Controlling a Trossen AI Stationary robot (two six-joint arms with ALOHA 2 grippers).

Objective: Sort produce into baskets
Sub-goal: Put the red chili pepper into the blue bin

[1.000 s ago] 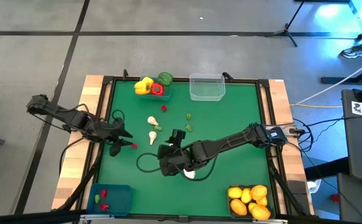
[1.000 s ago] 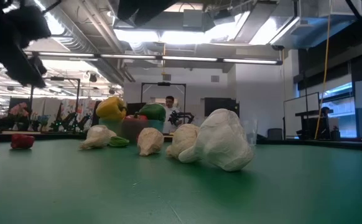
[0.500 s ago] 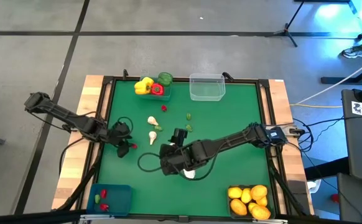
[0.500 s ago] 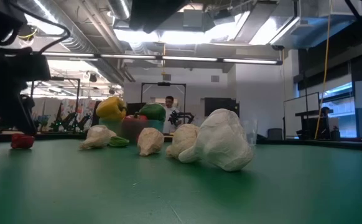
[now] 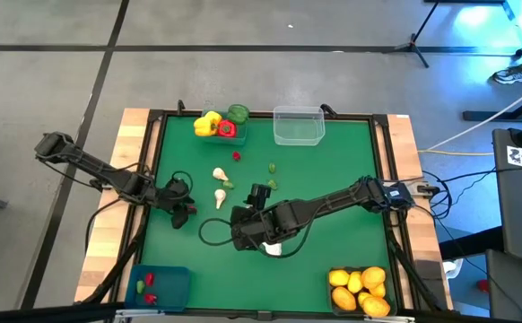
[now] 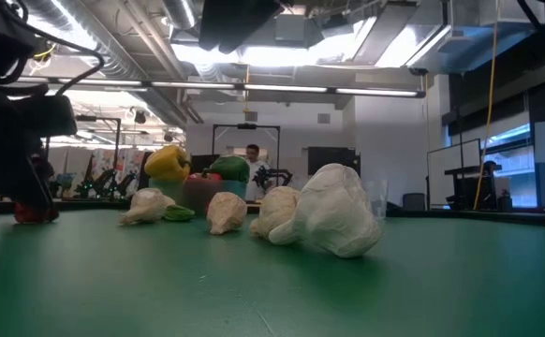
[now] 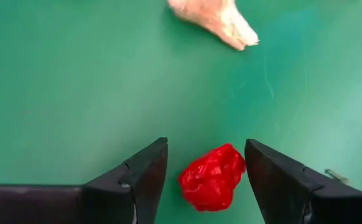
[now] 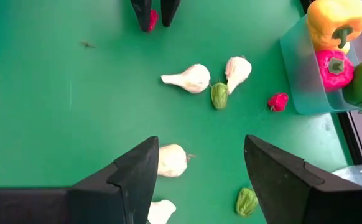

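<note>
Left gripper [image 7: 206,171] straddles the small red piece [image 7: 212,177], fingers open, nothing held; close squarely, then carry toward six o'clock

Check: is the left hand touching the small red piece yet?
Apart. The left wrist view shows the left hand open around the red piece, green mat visible on both sides.

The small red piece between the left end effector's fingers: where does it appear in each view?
High view: the small red piece is at the left end effector, left of the garlic bulb.
Low view: far left, partly hidden by dark fingers.
Left wrist view: bottom centre, between the open fingers.
Right wrist view: top, between distant fingers.
Shared landmark: the garlic bulb.
</note>
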